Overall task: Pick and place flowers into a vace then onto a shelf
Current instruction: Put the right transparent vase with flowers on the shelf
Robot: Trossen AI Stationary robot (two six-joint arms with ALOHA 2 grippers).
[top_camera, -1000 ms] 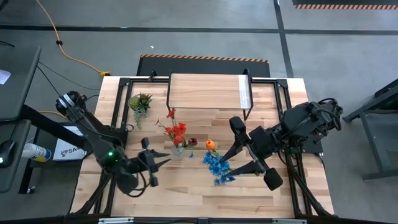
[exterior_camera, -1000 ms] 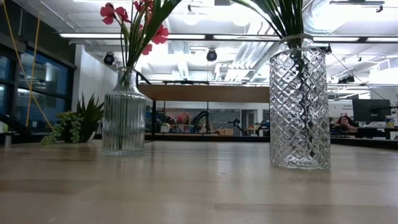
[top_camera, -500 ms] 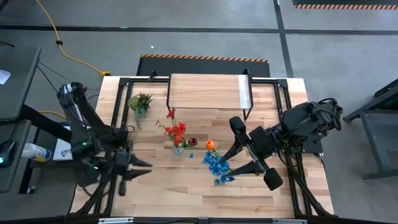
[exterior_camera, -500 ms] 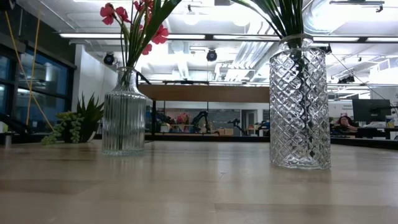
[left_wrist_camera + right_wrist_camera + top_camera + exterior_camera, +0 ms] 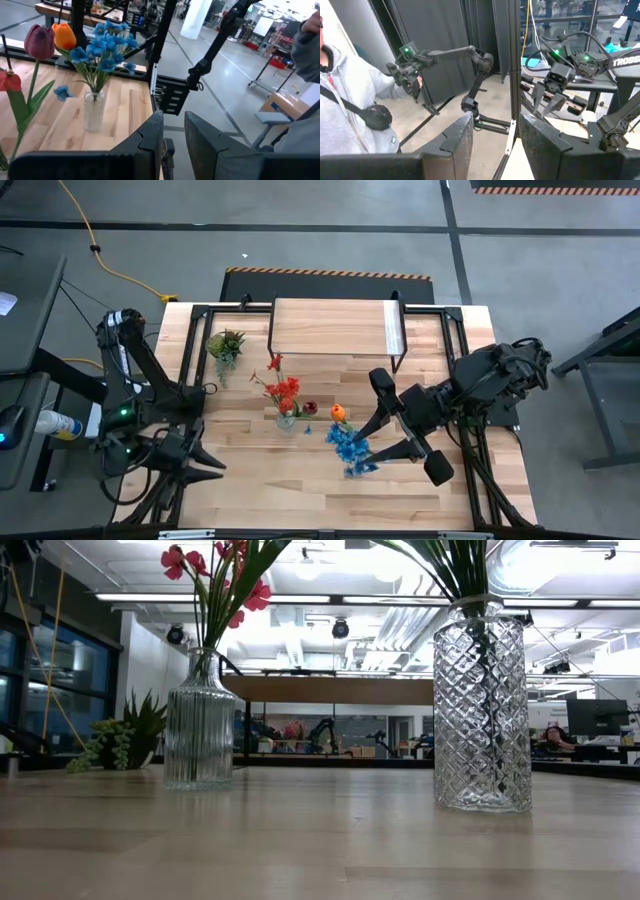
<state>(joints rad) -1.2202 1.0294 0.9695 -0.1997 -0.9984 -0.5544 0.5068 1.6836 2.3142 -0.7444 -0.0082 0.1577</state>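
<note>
A ribbed glass vase (image 5: pixel 200 720) holds the red flowers (image 5: pixel 286 390). A diamond-cut vase (image 5: pixel 480 705) holds the blue flowers (image 5: pixel 350 448). Both vases stand on the table's middle. The dark pink bud (image 5: pixel 310 408) and the orange tulip (image 5: pixel 339 412) rise between the two clusters. The shelf (image 5: pixel 335 328) stands at the far edge. My left gripper (image 5: pixel 212 463) hovers open over the near left part of the table, away from the vases. My right gripper (image 5: pixel 372 445) hangs open high above the blue flowers, with nothing between its fingers (image 5: pixel 465 137).
A small green potted plant (image 5: pixel 225 345) sits at the far left of the table. A person in a grey top (image 5: pixel 350 105) stands beside the table, beyond its near side. The near strip of the table in front of the vases is bare wood (image 5: pixel 320 840).
My left gripper has drawn back from beside the ribbed vase toward the table's left and near edges. It has risen and swung round as it went, with nothing in it. The right arm and both vases have kept still.
</note>
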